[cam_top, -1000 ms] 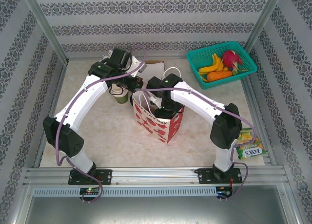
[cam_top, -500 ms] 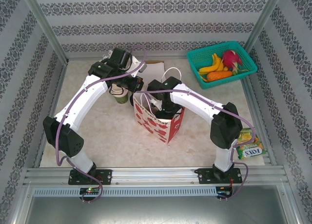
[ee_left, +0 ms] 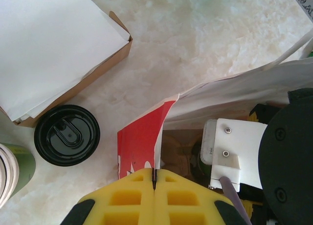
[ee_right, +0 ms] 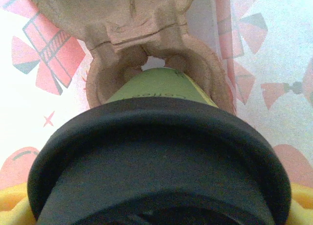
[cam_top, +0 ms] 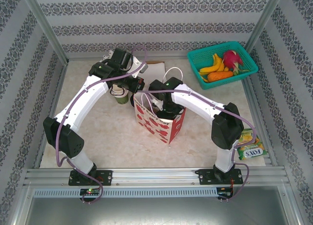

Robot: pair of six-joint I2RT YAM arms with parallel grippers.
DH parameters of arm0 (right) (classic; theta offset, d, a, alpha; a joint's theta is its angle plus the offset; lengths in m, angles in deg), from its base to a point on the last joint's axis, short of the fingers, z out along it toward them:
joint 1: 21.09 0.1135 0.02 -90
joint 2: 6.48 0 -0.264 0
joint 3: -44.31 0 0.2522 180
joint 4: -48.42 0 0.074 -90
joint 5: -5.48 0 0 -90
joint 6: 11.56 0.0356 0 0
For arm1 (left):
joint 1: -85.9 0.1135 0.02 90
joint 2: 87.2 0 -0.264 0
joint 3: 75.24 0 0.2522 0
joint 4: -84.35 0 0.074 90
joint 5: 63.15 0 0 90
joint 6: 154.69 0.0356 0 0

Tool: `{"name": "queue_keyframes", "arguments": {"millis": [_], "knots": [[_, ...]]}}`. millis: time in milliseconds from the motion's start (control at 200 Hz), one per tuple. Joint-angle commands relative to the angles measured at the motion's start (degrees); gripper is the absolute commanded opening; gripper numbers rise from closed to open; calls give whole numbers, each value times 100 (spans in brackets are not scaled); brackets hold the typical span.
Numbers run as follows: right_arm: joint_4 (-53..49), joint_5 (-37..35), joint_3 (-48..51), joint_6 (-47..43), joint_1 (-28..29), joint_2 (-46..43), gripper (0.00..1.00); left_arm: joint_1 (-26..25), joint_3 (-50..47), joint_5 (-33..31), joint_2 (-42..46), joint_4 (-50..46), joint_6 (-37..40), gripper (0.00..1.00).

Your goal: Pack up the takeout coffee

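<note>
Coffee (ee_right: 161,85) is gripped by the right gripper (ee_right: 156,205) inside the paper bag (cam_top: 164,127), against the cardboard carrier (ee_right: 151,44); the bag's rim is pinched by the closed left gripper (ee_left: 154,186).

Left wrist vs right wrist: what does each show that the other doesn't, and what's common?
Left wrist, not right wrist: the left hand pinching the paper bag at its rim, a cardboard box with white paper, a round black lid, stacked green cups, bare table.
Right wrist, not legible from left wrist: the right hand holding the takeout coffee, the brown cup carrier beyond it.
Both: the red-printed bag, one from outside, one from inside.
</note>
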Motion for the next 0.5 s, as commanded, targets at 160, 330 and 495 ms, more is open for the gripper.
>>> {"name": "queue_keyframes", "arguments": {"millis": [160, 330, 495], "knots": [[-112, -80, 342, 58, -110, -372, 56, -40, -15, -163, 44, 102, 90, 0], [148, 60, 386, 97, -110, -269, 56, -40, -23, -69, 54, 132, 65, 0], [171, 15, 424, 47, -106, -155, 55, -39, -58, -53, 63, 132, 66, 0]]}}
